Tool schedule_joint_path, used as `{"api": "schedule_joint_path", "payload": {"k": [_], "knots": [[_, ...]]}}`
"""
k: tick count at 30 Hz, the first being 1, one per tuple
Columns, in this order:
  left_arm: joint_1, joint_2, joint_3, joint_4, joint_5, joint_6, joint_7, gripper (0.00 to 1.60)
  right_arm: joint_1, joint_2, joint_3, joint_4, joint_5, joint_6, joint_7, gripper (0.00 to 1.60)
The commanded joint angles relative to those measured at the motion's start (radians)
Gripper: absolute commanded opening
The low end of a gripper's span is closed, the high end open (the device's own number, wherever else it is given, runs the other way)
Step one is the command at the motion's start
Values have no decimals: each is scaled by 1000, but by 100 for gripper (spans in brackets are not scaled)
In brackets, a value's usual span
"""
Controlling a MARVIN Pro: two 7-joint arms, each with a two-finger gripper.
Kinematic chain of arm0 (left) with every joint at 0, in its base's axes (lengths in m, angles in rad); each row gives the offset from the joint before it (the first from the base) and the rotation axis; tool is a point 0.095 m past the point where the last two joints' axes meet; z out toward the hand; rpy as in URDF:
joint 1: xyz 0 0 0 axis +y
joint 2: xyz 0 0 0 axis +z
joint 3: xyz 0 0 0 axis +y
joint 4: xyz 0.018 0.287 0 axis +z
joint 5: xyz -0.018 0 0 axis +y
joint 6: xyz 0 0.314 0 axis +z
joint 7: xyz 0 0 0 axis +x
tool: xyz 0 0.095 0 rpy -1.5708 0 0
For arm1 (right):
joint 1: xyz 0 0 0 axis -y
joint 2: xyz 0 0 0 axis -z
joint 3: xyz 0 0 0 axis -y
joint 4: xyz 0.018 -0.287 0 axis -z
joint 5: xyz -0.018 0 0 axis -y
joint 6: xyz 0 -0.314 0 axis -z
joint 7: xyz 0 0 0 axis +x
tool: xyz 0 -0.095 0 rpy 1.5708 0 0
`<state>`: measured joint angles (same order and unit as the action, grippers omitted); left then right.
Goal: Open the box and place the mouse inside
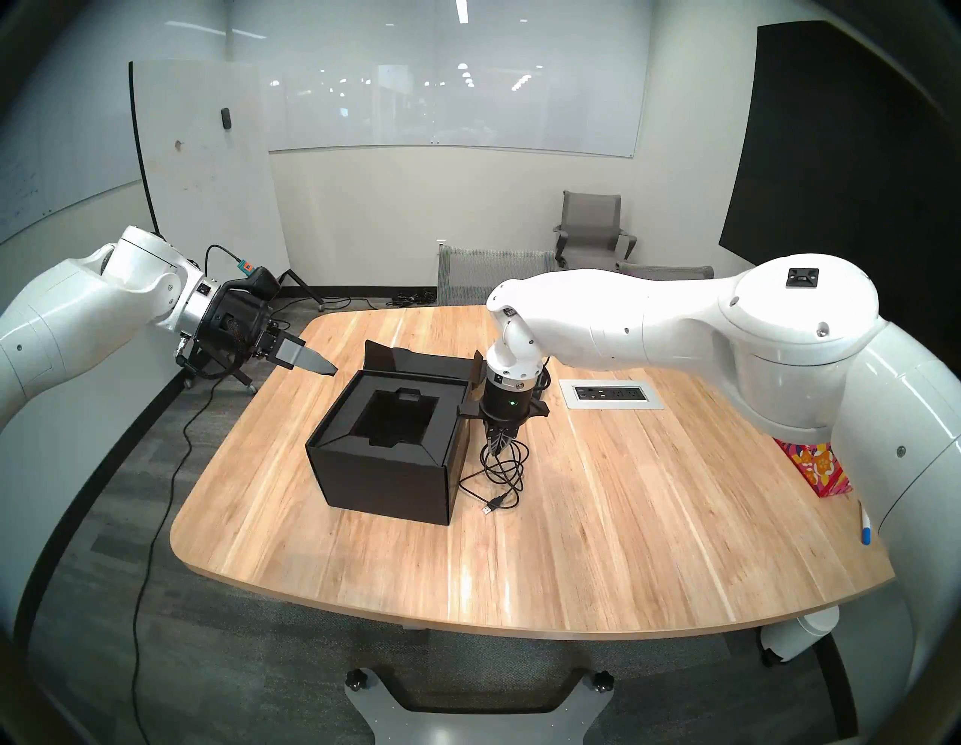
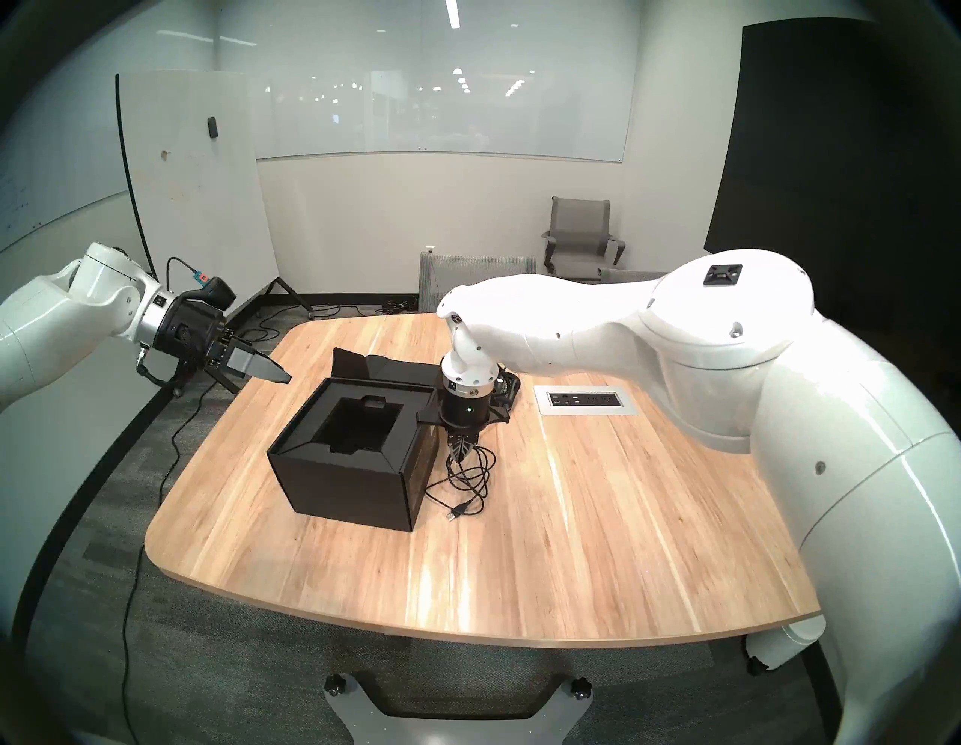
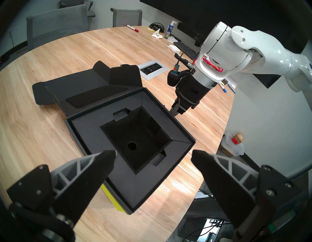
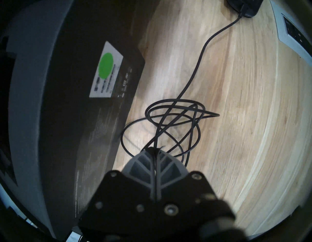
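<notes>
The black box [image 1: 385, 468] stands open at the table's middle, its flap lid folded back and its black foam insert [image 3: 135, 142] empty. A yellow-green note [image 3: 111, 197] shows at its lower edge. My right gripper [image 1: 500, 448] points down just right of the box and is shut on the mouse's thin black cable [image 4: 177, 118], whose loops and USB plug [image 1: 491, 507] lie on the table. The black mouse [image 2: 507, 387] lies behind my right wrist; it also shows in the right wrist view [image 4: 243, 6]. My left gripper [image 3: 153, 153] is open and empty, above the table's left side near the box.
A grey power outlet panel [image 1: 611, 394] is set into the wooden table [image 1: 624, 520] right of the mouse. A red floral box [image 1: 816, 468] and a marker [image 1: 866, 528] lie at the right edge. A keyboard [image 3: 184, 49] and spray bottle [image 3: 169, 30] lie far off.
</notes>
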<state>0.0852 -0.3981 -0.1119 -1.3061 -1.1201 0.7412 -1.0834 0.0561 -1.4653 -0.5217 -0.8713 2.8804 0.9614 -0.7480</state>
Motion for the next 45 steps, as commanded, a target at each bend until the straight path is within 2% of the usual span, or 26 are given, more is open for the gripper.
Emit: {"api": "schedule_joint_path", "payload": {"k": [1,12,29,36,45], "knots": [[-17,0,-14,-2,-5,0,-8,160,16,88,27,-102,-1,-1,-31,0],[-17,0,-13,-2,-5,-1,-7,160,16,189,30,-268,-1,-18,-53,0],[-17,0,-12,-2,-5,-2,-7,160,48,319,57,-509,-1,-116,-84,0],[-17,0,-12,-2,-5,-3,-8,160,61,371,70,-607,-1,-176,-102,0],[-19,0,-12,-1,-6,-2,-13,160,86,452,91,-710,-1,-318,-158,0]]}}
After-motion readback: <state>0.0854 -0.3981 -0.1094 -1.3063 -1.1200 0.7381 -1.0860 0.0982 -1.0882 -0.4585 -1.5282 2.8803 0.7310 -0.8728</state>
